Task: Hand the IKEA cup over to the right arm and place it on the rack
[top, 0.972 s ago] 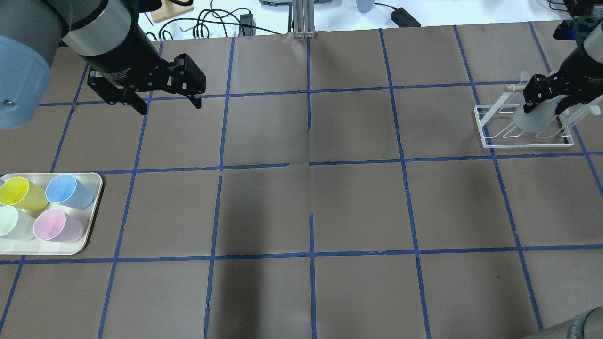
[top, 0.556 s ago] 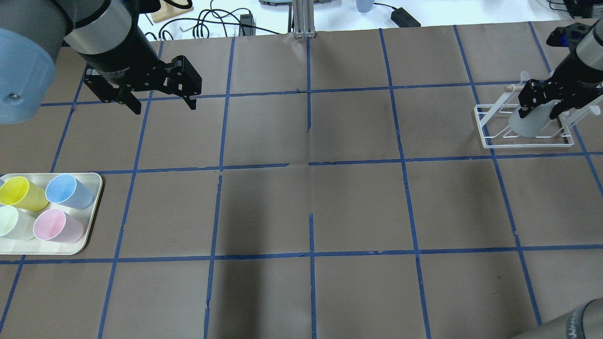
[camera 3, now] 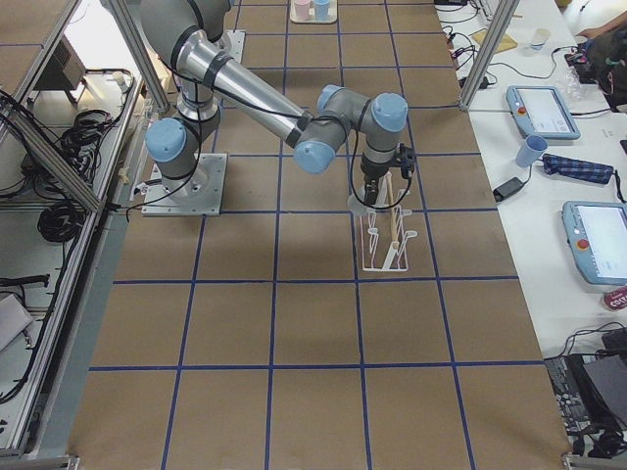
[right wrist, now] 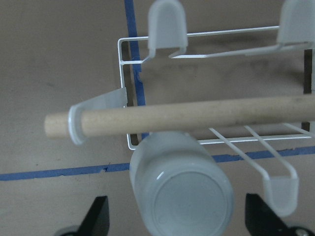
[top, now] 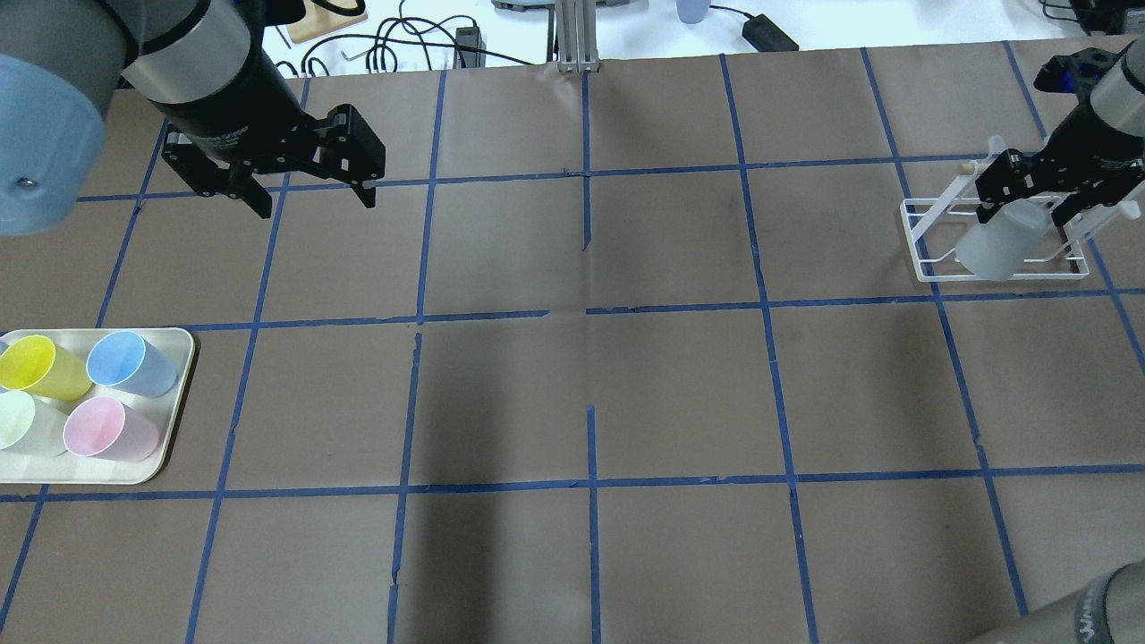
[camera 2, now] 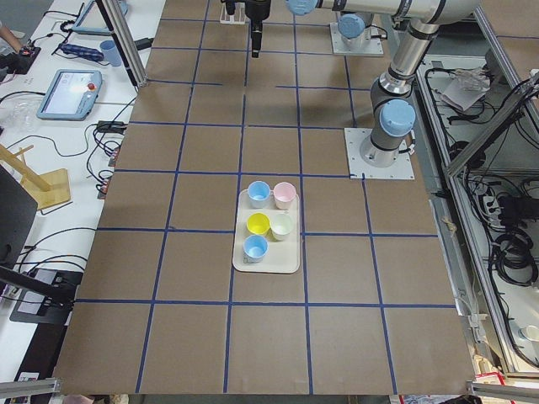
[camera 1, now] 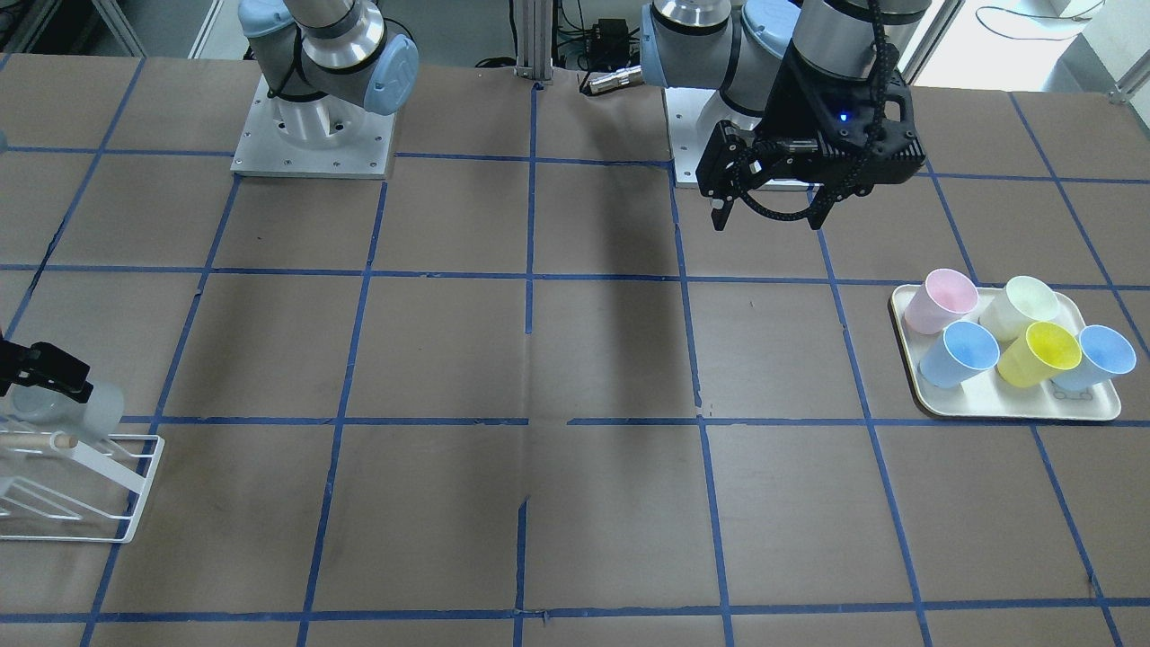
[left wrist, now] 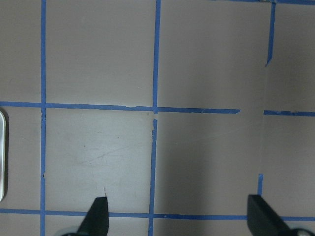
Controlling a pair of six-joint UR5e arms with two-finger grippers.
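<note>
- Pale grey tapered plastic cup (top: 991, 249) lies tilted, base-up, on the white wire rack (top: 921, 255).
- Right gripper (top: 1022, 215) jaws apart, clear of it; left gripper (top: 316, 207) jaws apart, empty.
- I judge only the retreat remains.

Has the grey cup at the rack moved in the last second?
Yes. In the overhead view the IKEA cup has slid down and left, toward the lower-left corner of the rack, which stayed put.

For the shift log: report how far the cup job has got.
Done: the hand-over, it seems; the left gripper hangs open and empty, far from the IKEA cup. In hand: the cup leans base up on the rack, with the right gripper open around it, not touching. Left: backing that gripper away.
</note>
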